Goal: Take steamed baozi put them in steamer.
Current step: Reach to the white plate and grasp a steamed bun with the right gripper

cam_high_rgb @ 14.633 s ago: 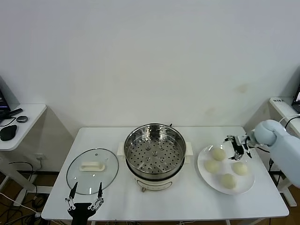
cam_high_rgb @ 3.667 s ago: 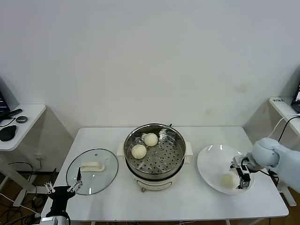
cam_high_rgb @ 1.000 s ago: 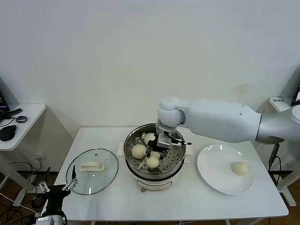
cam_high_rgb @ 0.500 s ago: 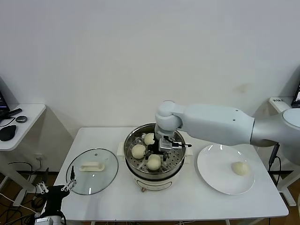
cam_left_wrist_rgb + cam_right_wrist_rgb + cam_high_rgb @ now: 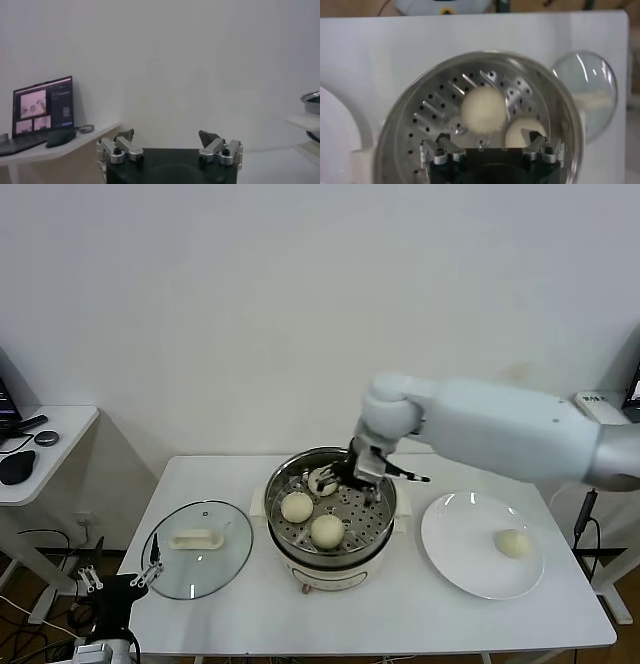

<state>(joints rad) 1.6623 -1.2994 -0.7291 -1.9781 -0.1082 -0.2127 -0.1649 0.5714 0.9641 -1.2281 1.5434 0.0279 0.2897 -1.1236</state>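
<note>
Right hand hangs above the far side of the steamer, fingers spread wide and holding nothing. From the head view three steamed baozi show on the perforated tray: one at the left, one at the near middle, and one at the back partly hidden behind the fingers. The right wrist view looks straight down into the steamer and shows only two of them, one in the middle of the tray and one beside it. A fourth baozi lies alone on the white plate on the surface. Only the head view shows that plate clearly. A glass lid lies flat on the steamer's other side. Left hand waits raised at the near left corner, fingers apart and empty.
</note>
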